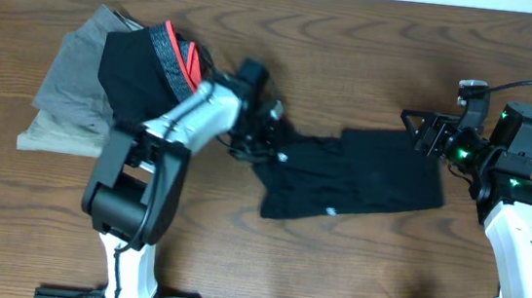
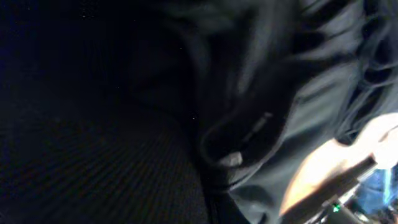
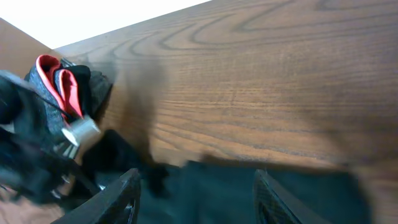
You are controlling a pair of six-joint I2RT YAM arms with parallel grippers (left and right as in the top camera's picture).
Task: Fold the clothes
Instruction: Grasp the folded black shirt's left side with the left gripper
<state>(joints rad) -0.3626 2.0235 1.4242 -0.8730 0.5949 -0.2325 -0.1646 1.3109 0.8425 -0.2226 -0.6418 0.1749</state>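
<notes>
The black T-shirt [image 1: 362, 173] lies crumpled across the middle of the table, with a small white mark [image 1: 330, 212] near its front edge. My left gripper [image 1: 265, 139] is at the shirt's left end, where the fabric gathers to a point. The left wrist view is filled with dark shirt fabric [image 2: 267, 74] and a pale label [image 2: 231, 160]; the gripper looks shut on the cloth. My right gripper [image 1: 422, 130] is open high above the shirt's far right corner. In the right wrist view its fingers [image 3: 199, 199] hover well above the shirt [image 3: 217, 193] without holding it.
A smaller black garment with a grey-and-red waistband [image 1: 142, 64] lies on grey folded garments [image 1: 71, 91] at the back left, and also shows in the right wrist view [image 3: 62, 87]. Bare wooden table [image 1: 372, 61] lies behind the shirt.
</notes>
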